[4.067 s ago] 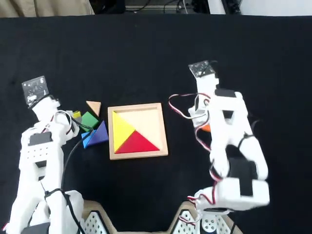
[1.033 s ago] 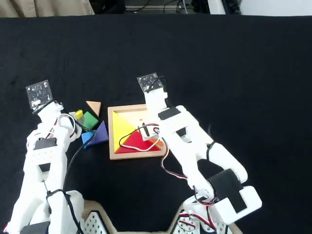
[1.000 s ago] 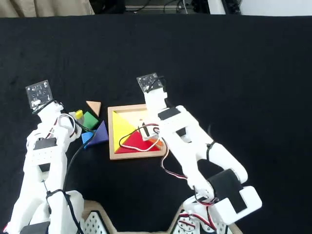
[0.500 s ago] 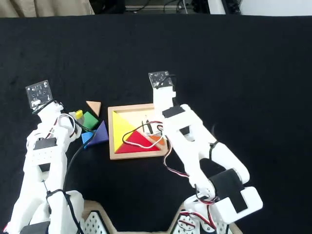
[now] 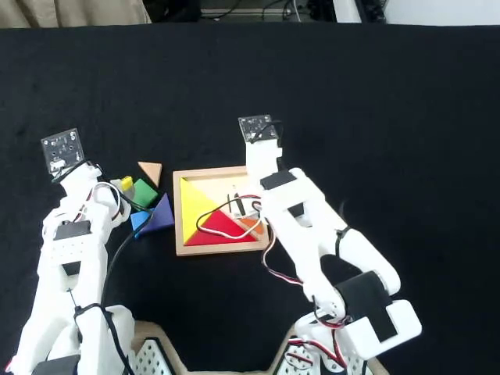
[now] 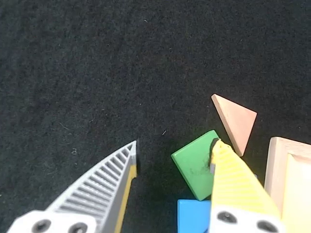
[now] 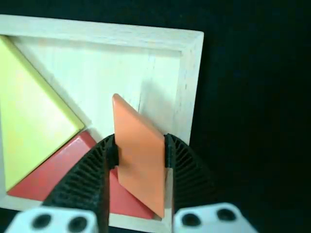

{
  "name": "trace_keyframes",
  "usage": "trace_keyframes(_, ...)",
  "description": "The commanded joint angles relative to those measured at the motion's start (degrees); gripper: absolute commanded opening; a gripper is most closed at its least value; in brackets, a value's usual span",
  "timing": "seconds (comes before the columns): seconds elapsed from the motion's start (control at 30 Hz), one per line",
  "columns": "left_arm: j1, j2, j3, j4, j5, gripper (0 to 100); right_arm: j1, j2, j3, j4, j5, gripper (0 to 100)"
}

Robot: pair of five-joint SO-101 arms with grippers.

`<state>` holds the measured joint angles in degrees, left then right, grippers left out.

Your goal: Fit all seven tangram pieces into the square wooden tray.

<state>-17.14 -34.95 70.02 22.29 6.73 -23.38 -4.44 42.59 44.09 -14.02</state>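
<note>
The square wooden tray [image 5: 215,170] holds a yellow triangle [image 5: 194,205] and a red triangle [image 5: 217,231]. My right gripper [image 7: 140,145] is shut on an orange parallelogram [image 7: 141,165], held flat over the tray's right side, above the red triangle [image 7: 58,177] and close to the right wall [image 7: 189,87]. I cannot tell whether it touches the tray floor. The orange piece [image 5: 251,224] shows under the arm in the high view. My left gripper [image 6: 174,145] is open just above the cloth, its yellow finger [image 6: 233,179] over the green square [image 6: 192,162].
Left of the tray lie a tan triangle [image 5: 150,171], the green square [image 5: 143,192] and a blue triangle [image 5: 156,217], close together. The tray's far right part [image 7: 112,73] is bare wood. Black cloth covers the table all around.
My right arm carried the orange parallelogram from right of the tray to over it, then shifted slightly right in the last second. The left arm has stayed put.
</note>
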Motion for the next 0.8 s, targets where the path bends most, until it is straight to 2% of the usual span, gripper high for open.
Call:
trace_keyframes(0.0,0.6,-0.6,-0.1,-1.2,-0.3,24,-0.1,-2.6,-0.1,-0.5,-0.7,1.1)
trace_keyframes(0.77,0.6,-0.6,-0.5,-1.2,-0.3,24,-0.2,-2.5,0.7,-1.5,-0.3,1.3)
